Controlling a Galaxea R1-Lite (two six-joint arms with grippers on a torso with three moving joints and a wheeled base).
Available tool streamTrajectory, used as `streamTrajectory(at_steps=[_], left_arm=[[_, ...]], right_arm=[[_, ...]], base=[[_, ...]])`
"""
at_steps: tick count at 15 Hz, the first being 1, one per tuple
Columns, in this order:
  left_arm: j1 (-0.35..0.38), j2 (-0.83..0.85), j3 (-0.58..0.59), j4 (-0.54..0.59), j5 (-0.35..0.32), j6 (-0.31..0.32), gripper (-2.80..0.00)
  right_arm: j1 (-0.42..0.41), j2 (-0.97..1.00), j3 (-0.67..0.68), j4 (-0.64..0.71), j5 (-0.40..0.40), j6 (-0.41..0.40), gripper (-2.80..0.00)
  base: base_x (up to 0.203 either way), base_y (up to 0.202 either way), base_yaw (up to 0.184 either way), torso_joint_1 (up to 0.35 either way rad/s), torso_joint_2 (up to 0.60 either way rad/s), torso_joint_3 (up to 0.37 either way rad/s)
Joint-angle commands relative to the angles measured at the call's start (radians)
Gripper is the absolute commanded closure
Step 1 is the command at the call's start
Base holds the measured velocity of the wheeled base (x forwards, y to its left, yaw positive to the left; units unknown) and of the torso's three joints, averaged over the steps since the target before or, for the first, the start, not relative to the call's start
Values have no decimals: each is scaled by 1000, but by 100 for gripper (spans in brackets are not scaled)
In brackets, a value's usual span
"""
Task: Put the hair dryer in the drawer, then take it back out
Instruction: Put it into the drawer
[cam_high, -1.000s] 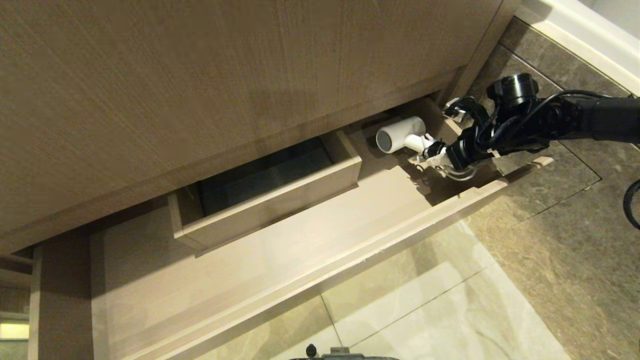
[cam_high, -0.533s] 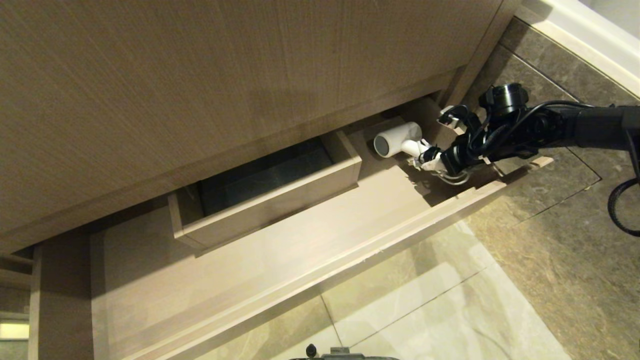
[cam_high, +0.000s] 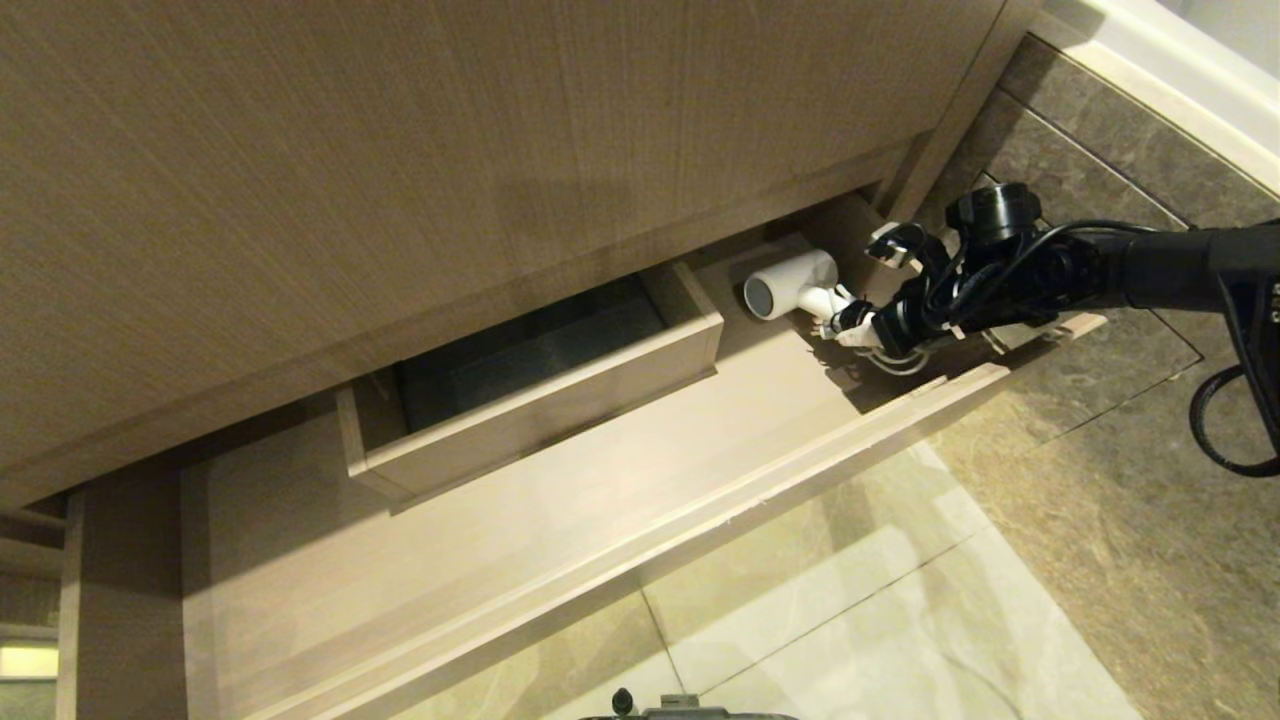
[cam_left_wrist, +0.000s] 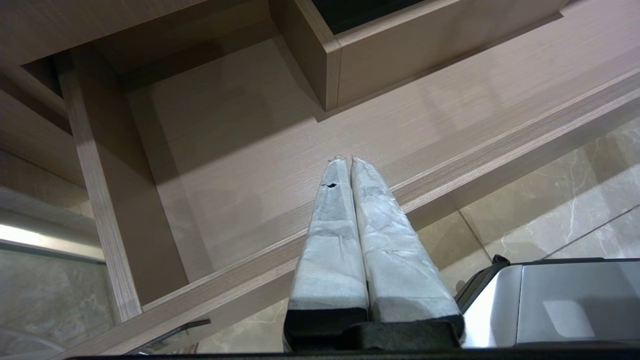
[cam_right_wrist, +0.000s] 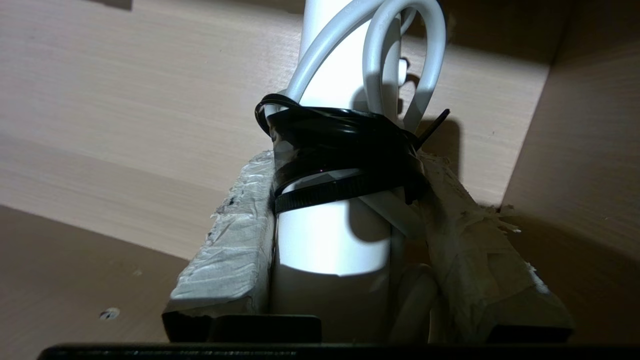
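Hair dryer (cam_right_wrist: 325, 235) handle sits clamped between my right gripper's (cam_high: 850, 322) two padded fingers (cam_right_wrist: 227, 250), one pad pressed on each side of the white handle. In the right wrist view I see the black strap (cam_right_wrist: 340, 160) wrapped around the handle just beyond the fingertips, binding the loops of white cord (cam_right_wrist: 400, 55) against it. From the head view, the barrel points away from the gripper with its grey round end (cam_high: 758, 297) facing the open middle of the drawer (cam_high: 600, 470). I have the dryer inside the drawer's right back corner, close to the right side wall and just ahead of the back edge; I cannot tell whether its barrel rests on the drawer floor or hangs a little above it. Some cord loops droop below the gripper toward the drawer's front rail. My right arm (cam_high: 1150, 265) reaches in from the right, over the drawer's right end. The boxed cut-out (cam_high: 540, 385) stands at the back middle of the drawer, only a small gap from the dryer. Above the drawer is the taller wood-grain panel (cam_high: 400, 180). My left gripper (cam_left_wrist: 349, 165) is parked with its two wrapped fingers pressed together and nothing between them, hanging over the drawer's front rail near its left part, above the tiled floor (cam_high: 900, 600).
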Motion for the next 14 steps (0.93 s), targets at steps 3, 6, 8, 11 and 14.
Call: streamTrajectory(at_steps=[3,6,8,11,14], left_arm=[[0,0,0,-1,1,-1,0],[0,1,0,-1,1,-1,0],[0,1,0,-1,0,-1,0],[0,1,0,-1,1,-1,0],[0,1,0,-1,0,-1,0]], right_arm=[[0,13,0,-1,2,-6,-280],[0,-7,0,-3,2,-6,-280],[0,-54,1,5,1,-4,-280],[-3,-171,13,42,-3,-2,-280],[-6,-314,37,151,-5,-4,-280]], base=[[0,0,0,0,0,0],[0,0,0,0,0,0],[0,0,0,0,0,0],[0,0,0,0,0,0],[0,0,0,0,0,0]])
